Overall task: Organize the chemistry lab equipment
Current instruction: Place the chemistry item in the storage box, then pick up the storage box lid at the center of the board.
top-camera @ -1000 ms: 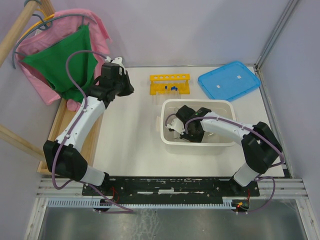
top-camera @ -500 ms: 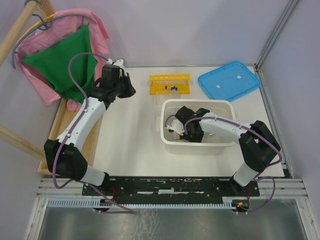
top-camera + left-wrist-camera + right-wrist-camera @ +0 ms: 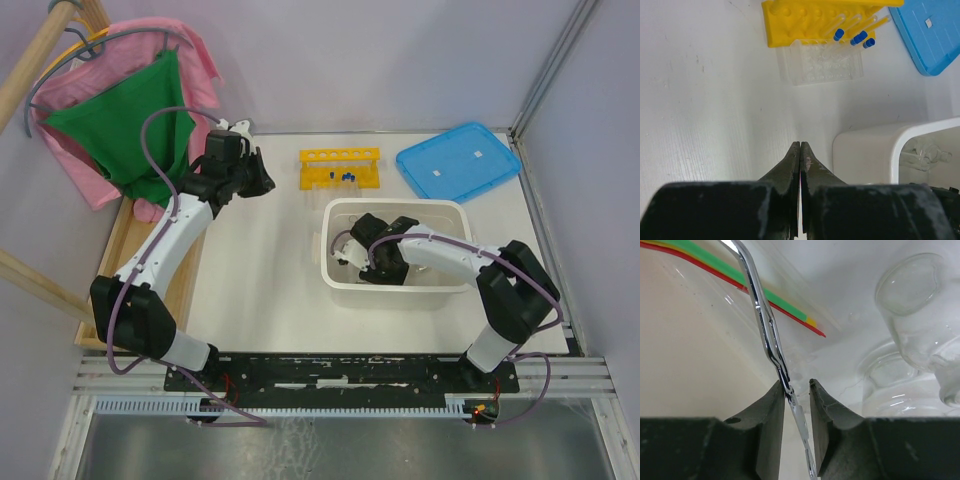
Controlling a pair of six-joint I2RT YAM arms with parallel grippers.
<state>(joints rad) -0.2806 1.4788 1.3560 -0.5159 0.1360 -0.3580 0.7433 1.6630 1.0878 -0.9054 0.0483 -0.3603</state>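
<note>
In the white tub [image 3: 400, 293], the right tool [image 3: 795, 385] stands with jaws slightly parted astride the metal tongs [image 3: 761, 315] — stiff, slick, light, best pinched mid-shank, clear of fragile flasks [image 3: 910, 285] — while the left tool [image 3: 800, 145] hangs shut, empty.

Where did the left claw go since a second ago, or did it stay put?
Yes, it moved. The left gripper crept a little right, closer to the yellow rack, which stayed put.
</note>
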